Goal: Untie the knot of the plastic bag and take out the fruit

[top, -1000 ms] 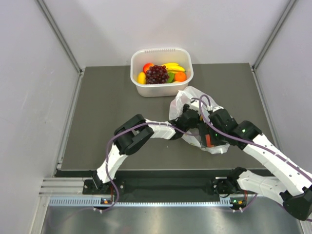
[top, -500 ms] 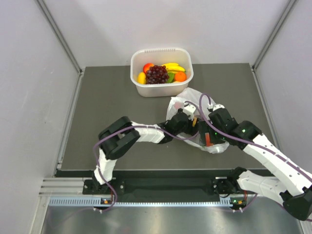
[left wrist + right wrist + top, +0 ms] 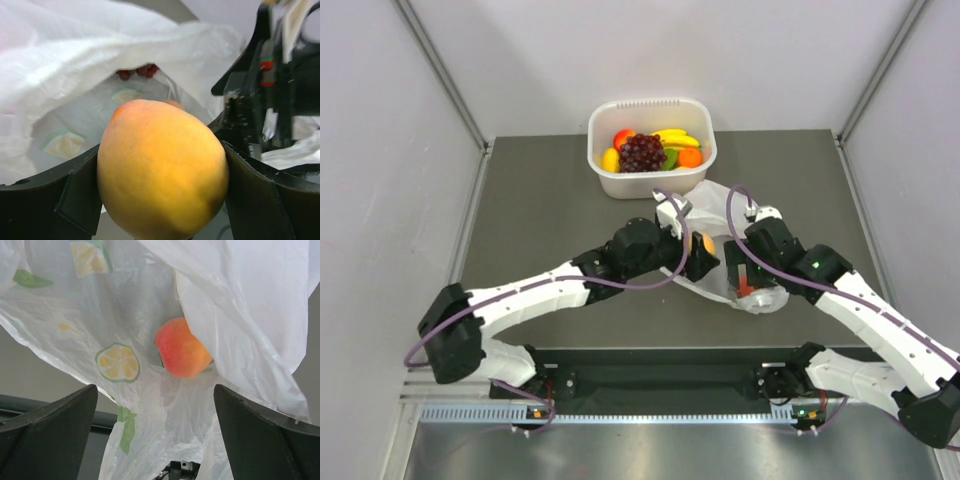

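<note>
From above, a white tub (image 3: 703, 160) at the far side of the dark table (image 3: 540, 220) holds one dark grape bunch (image 3: 642, 152), one red-and-yellow piece (image 3: 623, 137), one small yellow piece (image 3: 611, 159), one orange piece (image 3: 690, 157), a green piece (image 3: 670, 158) and yellow bananas (image 3: 675, 136). Just in front of the tub lies the plastic bag (image 3: 716, 196), white and crumpled, with both arms reaching into it. The left gripper (image 3: 703, 245) is at the bag's left edge, clamped on one yellow-orange fruit (image 3: 707, 243). The right gripper (image 3: 744, 280) is at the bag's near right side. In the left wrist view, the two black fingers (image 3: 50, 200) press on either side of that yellow-orange fruit (image 3: 160, 190), which fills the gap between them. The bag (image 3: 100, 50) gapes open behind it. Two printed lemon slices (image 3: 62, 145) show through its wall, and a few dark red pieces (image 3: 137, 72), possibly grapes, lie deep inside. In the right wrist view, the fingers (image 3: 50, 425) stand wide apart with nothing gripped. Ahead of them, one red-orange fruit (image 3: 182, 352) sits inside the bag (image 3: 250, 300). The plastic carries a picture print with no lettering visible: two clear lemon slices (image 3: 118, 361) and two green leaves (image 3: 127, 430).
</note>
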Controlling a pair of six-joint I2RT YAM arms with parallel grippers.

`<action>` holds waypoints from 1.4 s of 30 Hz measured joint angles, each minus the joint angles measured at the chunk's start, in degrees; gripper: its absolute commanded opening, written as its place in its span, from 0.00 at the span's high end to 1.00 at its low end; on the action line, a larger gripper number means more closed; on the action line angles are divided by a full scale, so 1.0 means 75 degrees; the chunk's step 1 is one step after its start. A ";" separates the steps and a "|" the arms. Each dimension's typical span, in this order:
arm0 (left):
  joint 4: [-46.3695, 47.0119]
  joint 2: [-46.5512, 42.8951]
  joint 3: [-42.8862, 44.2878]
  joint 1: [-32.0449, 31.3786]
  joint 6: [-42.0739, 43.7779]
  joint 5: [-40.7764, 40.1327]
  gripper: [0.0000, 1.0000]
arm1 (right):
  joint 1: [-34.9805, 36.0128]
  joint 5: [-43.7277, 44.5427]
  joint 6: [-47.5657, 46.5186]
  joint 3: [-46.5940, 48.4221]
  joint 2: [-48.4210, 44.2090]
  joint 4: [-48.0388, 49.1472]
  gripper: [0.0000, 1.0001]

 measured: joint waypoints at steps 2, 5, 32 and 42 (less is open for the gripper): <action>-0.0318 -0.0376 0.0157 0.0090 0.0009 -0.0242 1.00 | 0.0000 0.0029 -0.0003 0.0029 -0.0003 0.0041 0.00; -0.0586 -0.0460 0.0737 0.0807 0.0003 -0.0149 1.00 | 0.0000 0.0050 -0.0006 0.0073 -0.0003 0.0050 0.00; -0.0431 0.5272 0.5633 0.5077 0.0510 -0.1026 0.01 | -0.0003 -0.0181 -0.0006 -0.0242 -0.0460 0.0379 0.00; -0.0178 0.4194 0.4299 0.5004 0.0472 -0.1212 0.01 | -0.0003 -0.0204 0.0050 -0.0245 -0.0463 0.0323 0.00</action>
